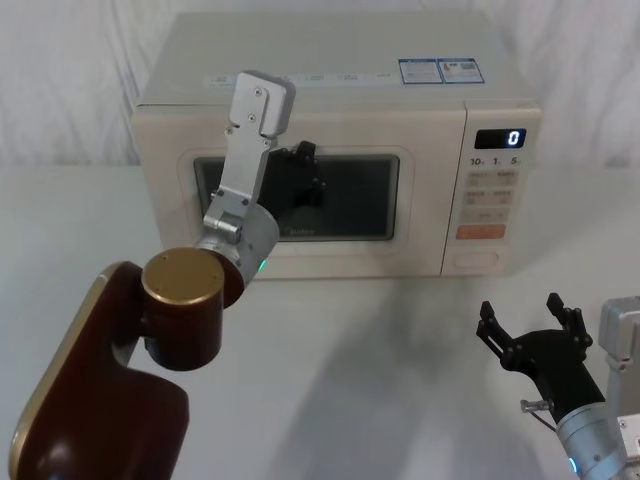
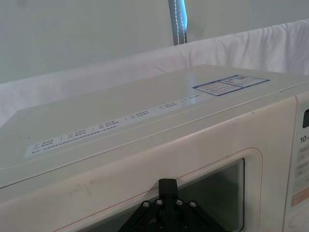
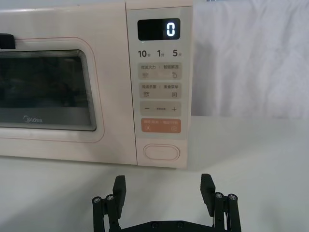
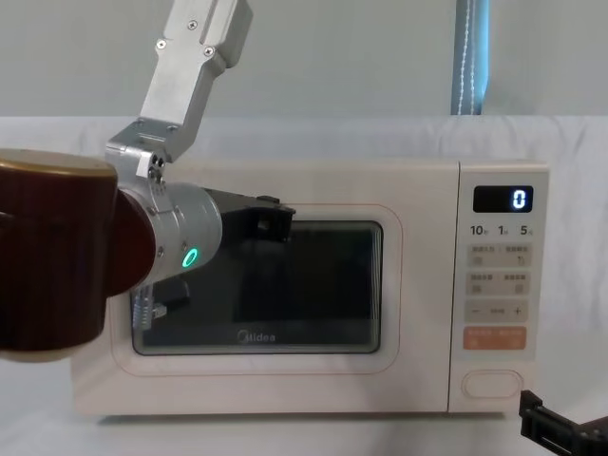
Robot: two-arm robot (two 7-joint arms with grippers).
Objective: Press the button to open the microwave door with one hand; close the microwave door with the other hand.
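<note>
Seemingly, the task stands at or near its close, though nothing shows whether the button was ever pressed. In the head view, the microwave door (image 1: 300, 205) is seen flush with the oven front, and the left gripper (image 1: 303, 158) is held against its window at about 12 o'clock from the glass's centre; whether its fingers are spread cannot be told. The right gripper (image 1: 533, 322) is parked low at 5 o'clock, fingers spread and empty.

From the left wrist, the door's top edge (image 2: 145, 169) is seen with no gap.

From the right wrist, the button (image 3: 161, 152) lies at 6 o'clock on the panel, well apart from the open fingers (image 3: 119, 186).

In the chest view, the door is shown seated.
</note>
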